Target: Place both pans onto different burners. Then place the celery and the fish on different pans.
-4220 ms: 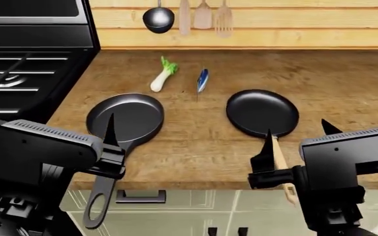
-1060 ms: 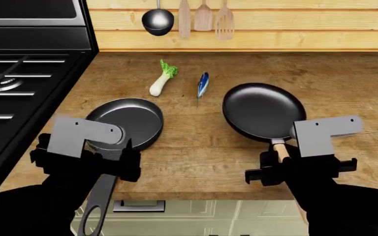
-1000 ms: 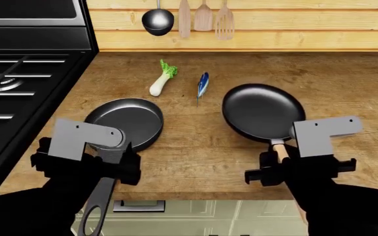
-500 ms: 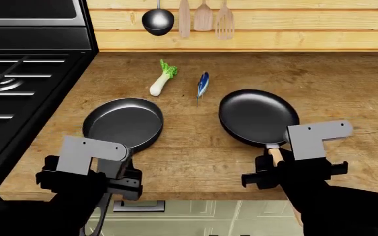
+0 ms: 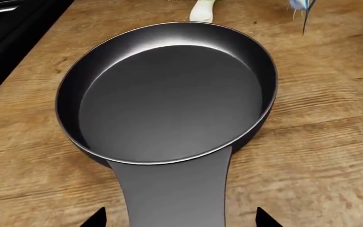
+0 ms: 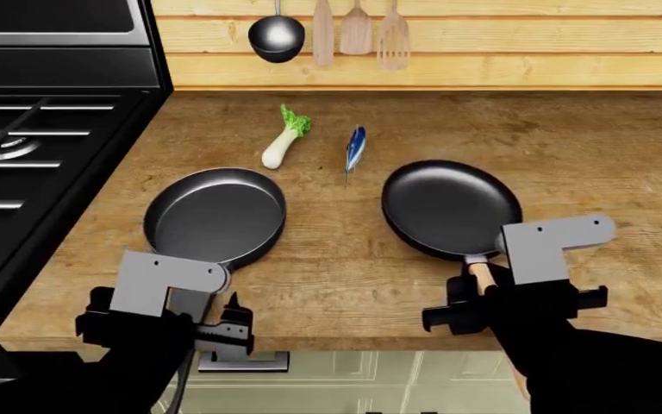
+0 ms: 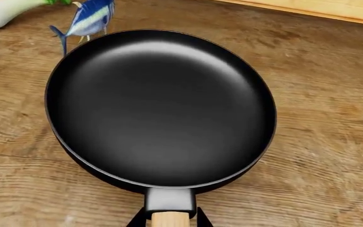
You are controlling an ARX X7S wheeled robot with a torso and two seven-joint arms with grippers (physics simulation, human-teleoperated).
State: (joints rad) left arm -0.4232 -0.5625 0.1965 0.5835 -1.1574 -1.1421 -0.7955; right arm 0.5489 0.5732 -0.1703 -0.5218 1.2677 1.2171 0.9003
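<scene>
One black pan lies on the wooden counter, and another is held just above it. The left pan has a dark metal handle. My left gripper is open, one fingertip on each side of that handle and clear of it. The right pan has a wooden handle, and my right gripper is shut on it. The celery and the blue fish lie behind the pans. A burner shows under the stove's grates at left.
The black stove fills the left side, its edge right beside the left pan. A black ladle and wooden utensils hang on the back wall. The counter's front edge runs just under both grippers.
Both grippers have drawn back toward the counter's front edge. The left one slid back along the metal handle. The right pan shifted left and nearer with its gripper.
</scene>
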